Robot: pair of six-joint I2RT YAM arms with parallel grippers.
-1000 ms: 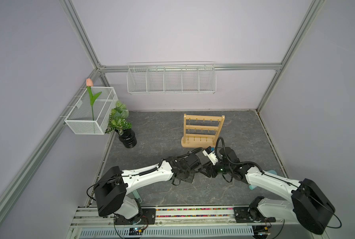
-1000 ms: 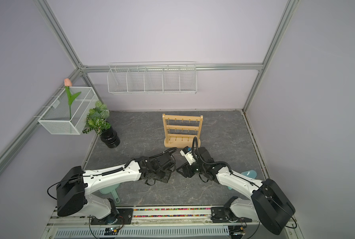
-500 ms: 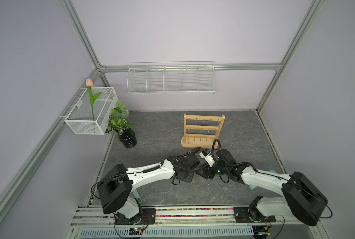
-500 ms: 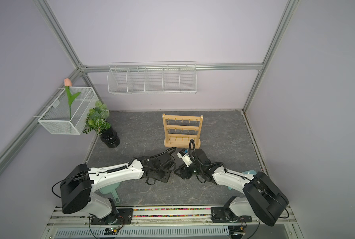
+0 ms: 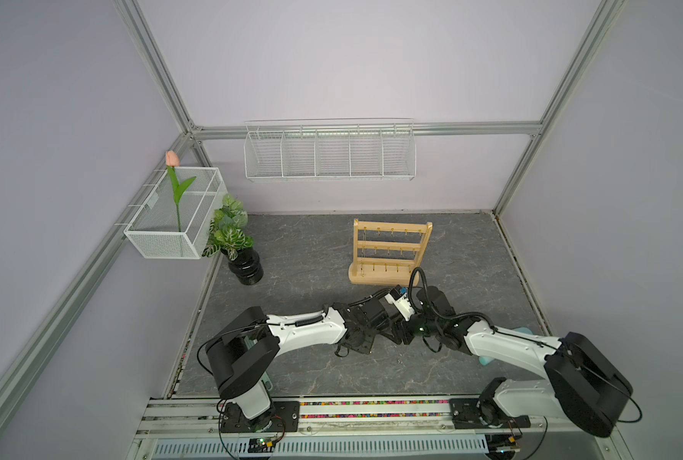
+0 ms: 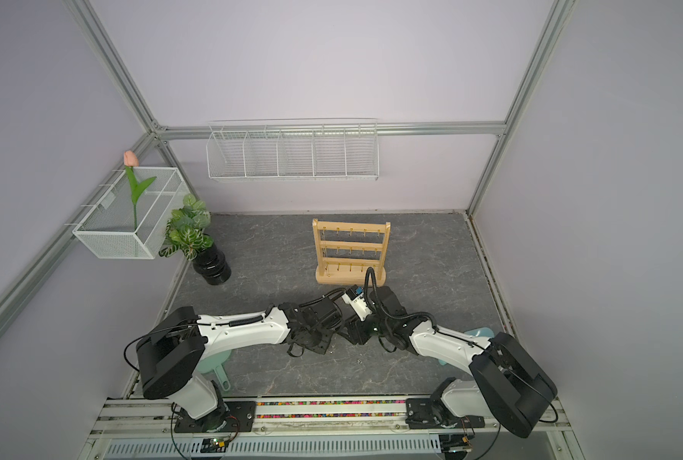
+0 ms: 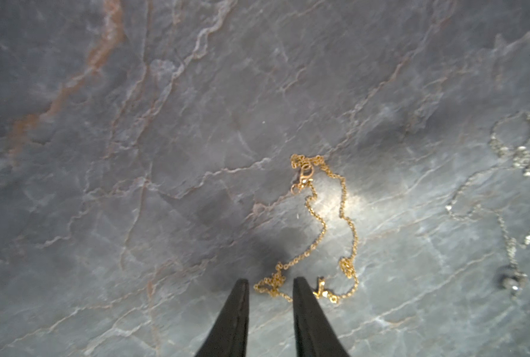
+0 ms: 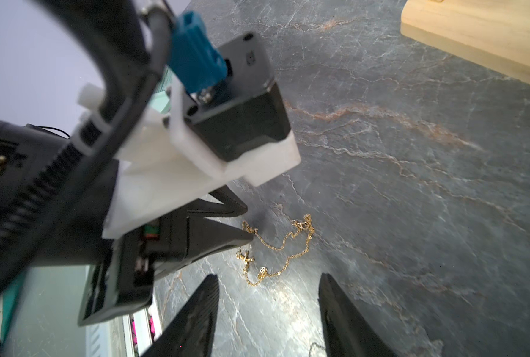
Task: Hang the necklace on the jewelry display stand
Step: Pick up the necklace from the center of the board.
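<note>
A thin gold necklace (image 7: 347,266) lies loose on the grey marbled floor, with its clasp at the far end. My left gripper (image 7: 270,281) stands just over it, open by a narrow gap, a clump of chain lying at its fingertips and nothing lifted. In the right wrist view the necklace (image 8: 302,227) lies ahead of my right gripper (image 8: 268,276), which is open wide and holds nothing; the left gripper's fingers (image 8: 226,236) touch down beside the chain. The jewelry display stand (image 5: 389,249) (image 6: 349,251) stands upright just behind both arms.
A silver necklace (image 7: 517,154) lies on the floor beside the gold one. A potted plant (image 5: 232,239) stands at the back left under a wire basket with a tulip (image 5: 172,223). A second wire basket (image 5: 327,155) hangs on the back wall. A teal scoop (image 6: 216,370) lies by the left base.
The left gripper's jaws have parted from shut to a narrow gap. Both arms stay low over the same spot in front of the stand.
</note>
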